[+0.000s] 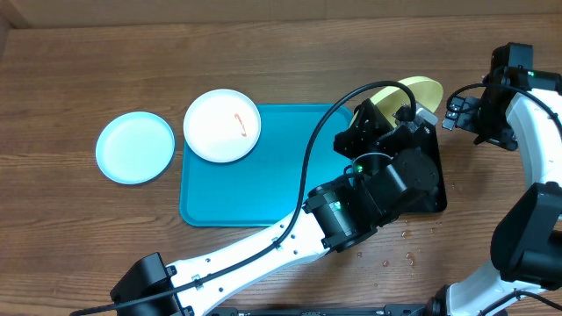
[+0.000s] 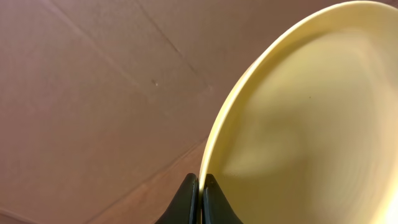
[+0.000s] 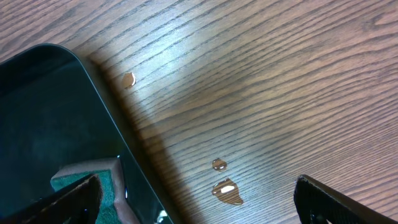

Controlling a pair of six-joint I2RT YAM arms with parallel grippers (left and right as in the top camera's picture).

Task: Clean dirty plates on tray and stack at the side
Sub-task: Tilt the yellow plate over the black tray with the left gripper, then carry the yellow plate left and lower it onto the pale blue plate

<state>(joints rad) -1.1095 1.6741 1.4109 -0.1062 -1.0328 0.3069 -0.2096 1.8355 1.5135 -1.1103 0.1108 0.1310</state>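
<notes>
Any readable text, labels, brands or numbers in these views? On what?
None readable in any view. The round white plastic plate carries only an orange-red smear, not writing. The round pale blue plastic plate, round yellow-green plastic plate, turquoise rectangular plastic tray and glossy black rectangular tray show no markings.

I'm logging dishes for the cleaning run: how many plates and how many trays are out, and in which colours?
Plates: 3 - white plate, pale blue plate, yellow plate
Trays: 2 - turquoise tray, black tray
Total: 5
</notes>
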